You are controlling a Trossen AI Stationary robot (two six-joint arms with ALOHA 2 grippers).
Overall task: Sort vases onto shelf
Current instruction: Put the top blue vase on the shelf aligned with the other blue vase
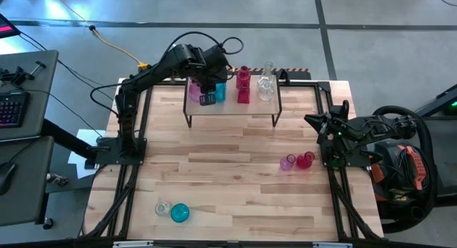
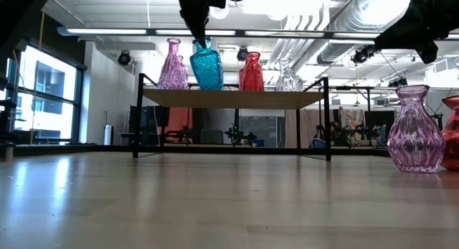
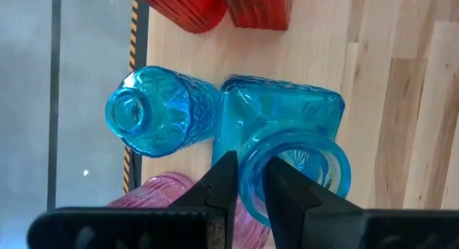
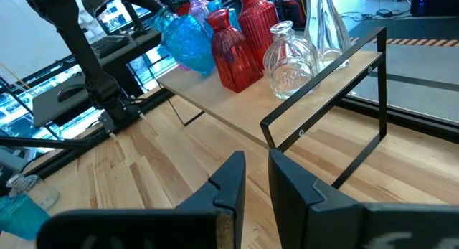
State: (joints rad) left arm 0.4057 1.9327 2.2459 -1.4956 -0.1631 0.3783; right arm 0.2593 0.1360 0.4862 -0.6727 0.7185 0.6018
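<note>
Placing step: left gripper [image 3: 247, 188] pinches the teal vase [image 3: 287, 152] rim, seemingly resting on the shelf [image 1: 232, 108]; next, release. Right gripper [image 4: 254, 179] waits clenched, empty.

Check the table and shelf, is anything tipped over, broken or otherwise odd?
Nothing stands out. All but one of the vases on the shelf stand upright, grouped by colour, and the left gripper pinches the rim of a leaning teal vase there. The pink vase and red vase on the table look upright too.
</note>
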